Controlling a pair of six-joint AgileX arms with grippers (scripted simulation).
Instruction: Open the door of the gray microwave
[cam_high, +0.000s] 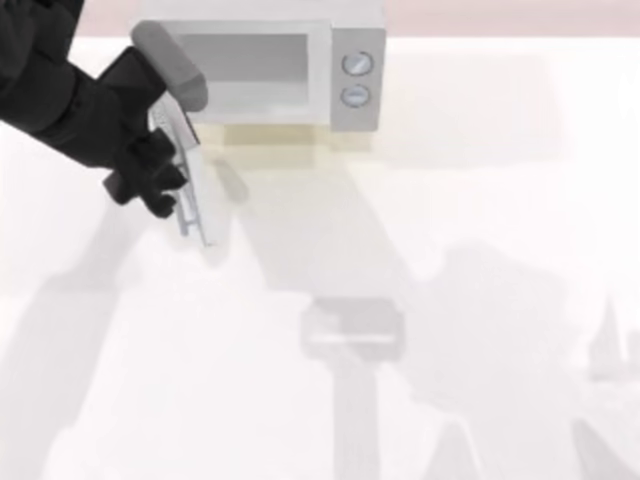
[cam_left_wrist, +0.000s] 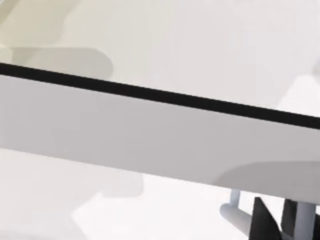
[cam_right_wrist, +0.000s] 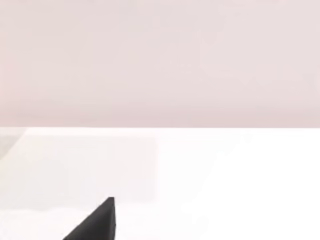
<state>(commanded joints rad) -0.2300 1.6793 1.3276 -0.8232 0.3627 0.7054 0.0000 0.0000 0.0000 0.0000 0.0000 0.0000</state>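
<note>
The door (cam_high: 195, 195) stands swung wide open, reaching from its hinge at the left front corner of the gray microwave (cam_high: 270, 75) out toward the table's (cam_high: 480, 250) middle, so the pale interior shows. The microwave sits at the table's far edge, left of centre. The left end effector (cam_high: 172, 190) is against the door's outer end, pinching its handle strip (cam_left_wrist: 235, 212), apparently to pull it round. Of the right end effector (cam_right_wrist: 95, 222), only one dark fingertip is visible, so its state cannot be told.

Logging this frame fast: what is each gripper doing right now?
Left gripper: shut on the door handle of the gray microwave.
Right gripper: only a dark tip shows in its wrist view; cannot be told.
</note>
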